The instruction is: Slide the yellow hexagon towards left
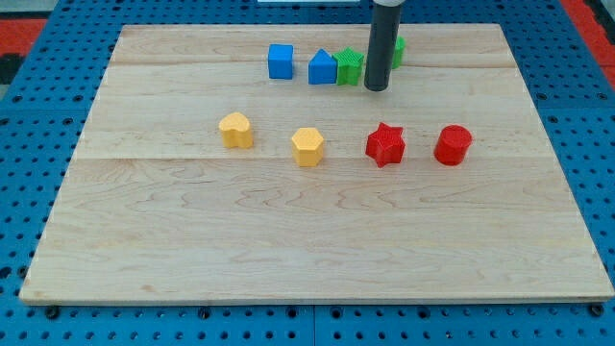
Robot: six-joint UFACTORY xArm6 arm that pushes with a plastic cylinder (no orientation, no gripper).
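Observation:
The yellow hexagon (307,146) sits near the board's middle, a little above centre. Another yellow block (235,129), heart-like in shape, lies to its left. My tip (376,88) is at the view's top, above and to the right of the yellow hexagon and well apart from it. The tip stands just right of a green star-like block (350,67) and partly hides a second green block (398,50) behind the rod.
A blue cube (280,61) and a blue house-shaped block (323,67) stand in the top row left of the green one. A red star (385,144) and a red cylinder (453,145) lie right of the yellow hexagon. The wooden board (307,240) rests on blue pegboard.

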